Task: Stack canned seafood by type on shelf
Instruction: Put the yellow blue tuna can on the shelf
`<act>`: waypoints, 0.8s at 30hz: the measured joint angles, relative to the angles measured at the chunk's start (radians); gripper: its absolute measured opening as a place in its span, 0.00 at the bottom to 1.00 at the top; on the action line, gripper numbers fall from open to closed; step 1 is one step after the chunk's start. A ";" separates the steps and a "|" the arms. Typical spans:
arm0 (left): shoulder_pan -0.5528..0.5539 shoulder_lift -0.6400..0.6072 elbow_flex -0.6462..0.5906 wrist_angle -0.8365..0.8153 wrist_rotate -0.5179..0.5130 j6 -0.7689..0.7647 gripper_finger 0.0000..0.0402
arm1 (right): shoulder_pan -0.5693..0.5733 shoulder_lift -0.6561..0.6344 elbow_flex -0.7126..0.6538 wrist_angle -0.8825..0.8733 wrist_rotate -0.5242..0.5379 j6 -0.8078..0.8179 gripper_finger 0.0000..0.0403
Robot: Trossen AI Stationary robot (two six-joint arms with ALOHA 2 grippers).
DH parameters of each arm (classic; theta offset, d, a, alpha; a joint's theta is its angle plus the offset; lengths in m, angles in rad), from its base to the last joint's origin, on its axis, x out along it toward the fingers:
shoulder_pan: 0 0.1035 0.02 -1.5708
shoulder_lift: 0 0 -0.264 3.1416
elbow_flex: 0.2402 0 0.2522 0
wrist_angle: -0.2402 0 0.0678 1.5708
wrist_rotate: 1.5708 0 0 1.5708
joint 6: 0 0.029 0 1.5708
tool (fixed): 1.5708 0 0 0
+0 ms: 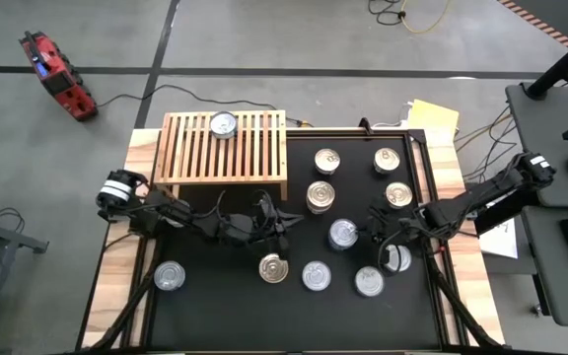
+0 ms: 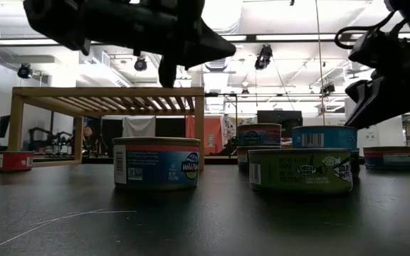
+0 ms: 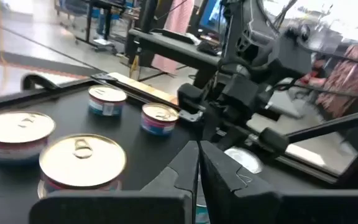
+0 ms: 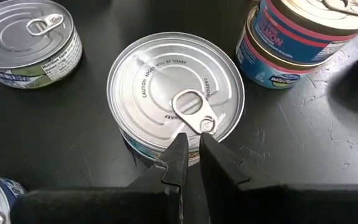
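The light-wood slatted shelf (image 1: pixel 225 148) stands at the far left of the black mat, with one silver-lidded can (image 1: pixel 223 124) on its far edge. Several more cans lie on the mat, among them a stacked pair (image 1: pixel 320 196) and a silver can (image 1: pixel 342 234). My left gripper (image 1: pixel 289 215) is shut and empty. It points level toward the table's right, just in front of the shelf and above the cans (image 3: pixel 199 149). My right gripper (image 4: pixel 191 140) is slightly open and slants down over the near rim of the silver can (image 4: pixel 176 93). In the low view it hangs above the cans (image 2: pixel 351 107).
Cans lie near the front: one at the left (image 1: pixel 170 275), a gold-lidded one (image 1: pixel 273 267), and two silver ones (image 1: pixel 316 275), (image 1: pixel 368 281). Two more sit at the far right (image 1: pixel 387 160). The two grippers face each other closely at mid-mat. Bare mat lies at the near left.
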 joint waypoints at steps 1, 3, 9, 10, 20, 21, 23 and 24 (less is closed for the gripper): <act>0.000 -0.002 -0.005 -0.002 0.010 -0.028 0.00 | 0.000 0.000 0.000 -0.002 -0.002 -0.005 0.08; 0.000 -0.002 -0.008 -0.012 0.018 -0.098 0.00 | 0.000 0.000 -0.001 -0.006 -0.004 -0.013 0.08; -0.001 0.017 -0.005 -0.069 0.013 -0.279 0.00 | 0.000 0.009 -0.006 -0.025 -0.019 -0.018 0.08; -0.002 0.026 0.002 -0.069 0.013 -0.283 0.01 | 0.000 0.013 -0.009 -0.029 -0.022 -0.026 0.08; -0.003 0.153 0.185 -0.107 0.018 -0.221 0.26 | 0.000 0.027 -0.011 -0.012 -0.009 -0.042 0.08; -0.003 0.167 0.210 -0.139 0.018 -0.216 0.30 | 0.000 0.028 -0.011 -0.009 -0.008 -0.046 0.08; -0.002 0.189 0.259 -0.215 0.019 -0.217 0.36 | 0.000 0.028 -0.011 -0.008 -0.007 -0.054 0.08; -0.002 0.196 0.279 -0.267 0.019 -0.217 0.40 | 0.000 0.028 -0.011 -0.009 -0.007 -0.057 0.08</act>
